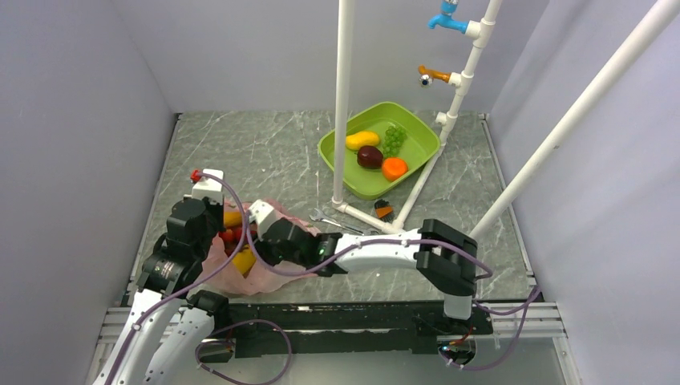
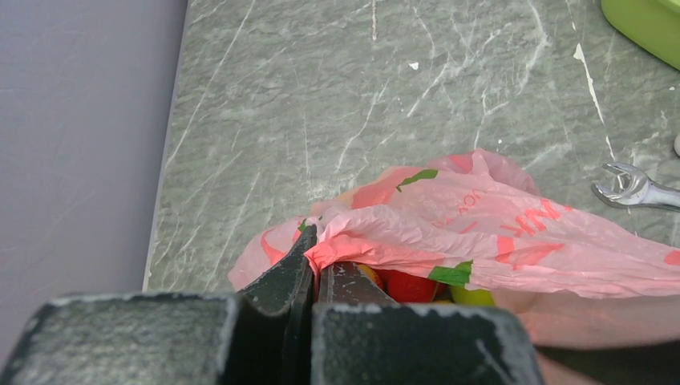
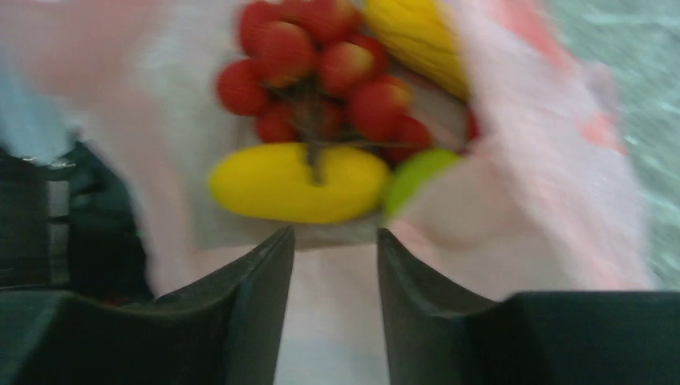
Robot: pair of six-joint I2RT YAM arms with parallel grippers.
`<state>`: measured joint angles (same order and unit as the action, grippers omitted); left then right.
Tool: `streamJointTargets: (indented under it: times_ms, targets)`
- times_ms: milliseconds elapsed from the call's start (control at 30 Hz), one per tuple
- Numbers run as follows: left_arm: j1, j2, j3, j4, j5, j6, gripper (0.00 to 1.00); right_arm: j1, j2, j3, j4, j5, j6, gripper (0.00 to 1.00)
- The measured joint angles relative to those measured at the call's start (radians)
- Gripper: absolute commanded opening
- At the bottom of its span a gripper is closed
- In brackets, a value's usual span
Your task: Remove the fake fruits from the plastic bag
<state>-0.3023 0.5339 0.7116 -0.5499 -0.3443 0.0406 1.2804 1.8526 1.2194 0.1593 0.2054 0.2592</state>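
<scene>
The pink plastic bag (image 1: 269, 277) lies at the near left of the table, mouth open. My left gripper (image 1: 223, 233) is shut on the bag's rim (image 2: 353, 245) and holds it up. My right gripper (image 3: 335, 234) is open and empty at the bag's mouth (image 1: 255, 243), just short of the fruits. In the right wrist view, which is blurred, the red grape cluster (image 3: 321, 64) lies over a yellow banana (image 3: 297, 183), with the green pear (image 3: 413, 176) beside it and more yellow fruit (image 3: 417, 40) behind. A red fruit (image 2: 409, 286) shows under the rim. I cannot single out the apple.
A green tub (image 1: 419, 132) at the back holds a yellow mango, a maroon fruit, green grapes and an orange fruit. White pipes (image 1: 345, 104) rise in front of the tub and to its right. A wrench (image 1: 329, 218) and a small orange piece (image 1: 384, 211) lie near the pipe base. A wall (image 1: 72, 160) is close on the left.
</scene>
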Motion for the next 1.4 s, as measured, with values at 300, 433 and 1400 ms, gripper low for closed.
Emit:
streamJointTargets:
  times_ms: [300, 433, 1400]
  targets:
    - [0.003, -0.004, 0.0, 0.011, -0.002, -0.008, 0.0, 0.074, 0.143, 0.224, -0.015, 0.001, 0.0, 0.22]
    - [0.003, -0.005, -0.001, 0.011, -0.001, -0.006, 0.0, 0.052, 0.189, 0.22, -0.058, 0.031, 0.013, 0.15]
    - [0.003, -0.006, -0.001, 0.014, 0.025, 0.001, 0.0, 0.016, 0.009, -0.072, -0.129, 0.219, 0.027, 0.38]
